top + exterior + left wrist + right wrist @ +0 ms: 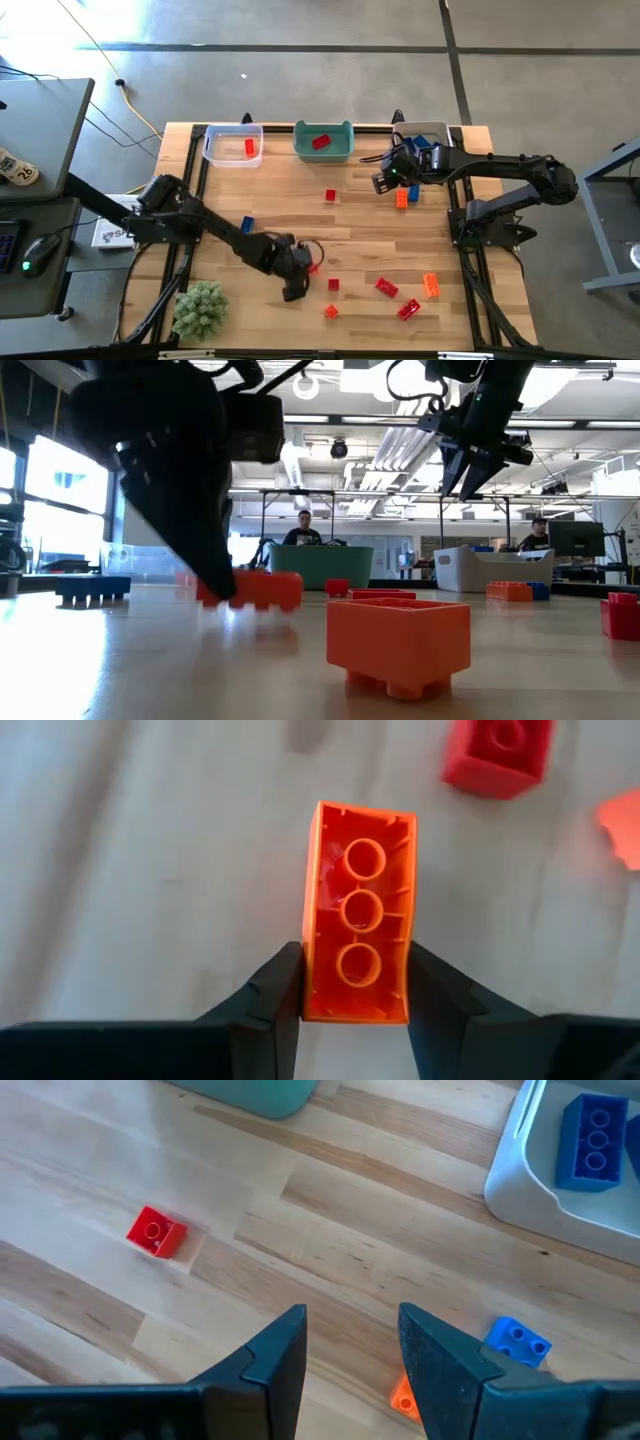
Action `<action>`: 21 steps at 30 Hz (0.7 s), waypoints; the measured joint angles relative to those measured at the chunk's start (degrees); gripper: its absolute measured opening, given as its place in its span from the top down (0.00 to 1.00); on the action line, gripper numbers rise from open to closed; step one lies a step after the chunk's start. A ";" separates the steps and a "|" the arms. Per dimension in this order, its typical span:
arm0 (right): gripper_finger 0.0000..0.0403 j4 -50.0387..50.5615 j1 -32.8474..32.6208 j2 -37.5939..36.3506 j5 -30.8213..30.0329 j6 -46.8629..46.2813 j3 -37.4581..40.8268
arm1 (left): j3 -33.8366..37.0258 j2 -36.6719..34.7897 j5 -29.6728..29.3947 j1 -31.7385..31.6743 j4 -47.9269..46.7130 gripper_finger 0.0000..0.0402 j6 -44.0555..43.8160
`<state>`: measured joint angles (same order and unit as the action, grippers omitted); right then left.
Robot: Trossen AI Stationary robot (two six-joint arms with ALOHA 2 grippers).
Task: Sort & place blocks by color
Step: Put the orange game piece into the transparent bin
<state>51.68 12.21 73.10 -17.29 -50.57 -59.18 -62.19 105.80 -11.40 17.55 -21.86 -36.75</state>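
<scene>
My left gripper [298, 268] [355, 1010] is near the middle of the table, shut on an orange block [358, 910] [258, 588]. My right gripper [383, 182] [350, 1365] [468, 470] hangs open above the far right part of the table and touches nothing. An orange block [402, 198] [402, 1400] and a blue block [412, 192] [517, 1340] lie on the table just beside it. Other red, orange and blue blocks lie scattered, among them a red cube [331, 195] [155, 1232]. My left gripper pinches the orange block between its two fingers, one finger [275, 1000] on each long side wall [312, 985], near one end. The fingers lie across the block. Its hollow underside with three tubes faces the wrist camera. It sits low at the table; whether it is lifted clear I cannot tell.
Three bins line the far edge: a clear one [233, 143] with a red block, a teal one [323, 141] with a red block, and a white one [428, 133] [520, 1170] holding blue blocks. A fuzzy green plant [200, 308] stands at the near left. An orange block [400, 635] lies near the low camera.
</scene>
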 joint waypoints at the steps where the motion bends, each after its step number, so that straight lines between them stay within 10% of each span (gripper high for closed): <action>1: 0.64 -0.16 0.00 0.00 0.26 0.00 0.00 | 0.00 -1.21 -0.02 -0.77 -1.31 0.72 1.03; 21: 0.64 -1.00 -4.80 0.00 14.14 -8.46 0.00 | -0.09 -23.26 -7.50 -29.16 -21.17 0.72 22.31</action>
<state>50.68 7.41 73.10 -3.15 -59.03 -59.18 -62.28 82.54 -18.90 -11.60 -43.03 -14.44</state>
